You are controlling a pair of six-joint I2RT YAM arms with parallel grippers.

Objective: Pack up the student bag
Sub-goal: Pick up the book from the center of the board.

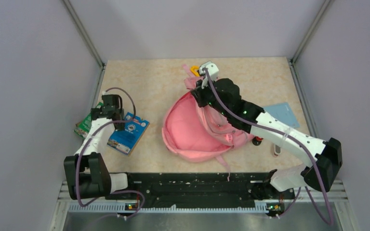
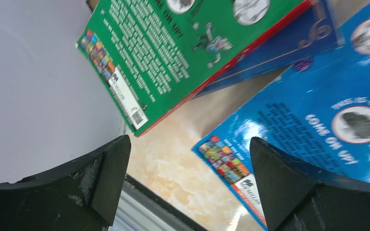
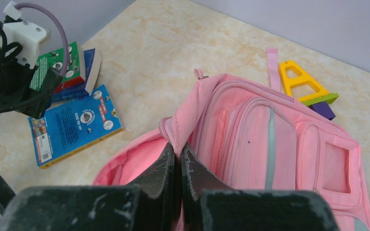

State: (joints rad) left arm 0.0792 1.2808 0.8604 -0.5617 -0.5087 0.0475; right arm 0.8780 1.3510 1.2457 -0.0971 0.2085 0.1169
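The student bag (image 1: pixel 192 130) is a large pink backpack lying mid-table with its main compartment gaping toward the left. My right gripper (image 3: pixel 177 147) is shut on the pink rim of that opening, holding the fabric up; from above the gripper (image 1: pixel 200 94) sits over the bag's far edge. The bag's front pockets, grey strip and window patch (image 3: pixel 335 168) face up. My left gripper (image 2: pixel 189 144) stands open above bare table between a green book (image 2: pixel 173 43) and a blue book (image 2: pixel 318 120), nothing between its fingers. From above, that gripper (image 1: pixel 110 113) hovers at the table's left side.
A dark blue book (image 2: pixel 289 48) lies under the green one. A yellow triangle (image 3: pixel 298 82) and a purple block (image 3: pixel 325 109) lie beyond the bag. A pale blue notebook (image 1: pixel 279 114), a white pen (image 1: pixel 277 150) and a small red item (image 1: pixel 257 141) sit right of it. Walls close three sides.
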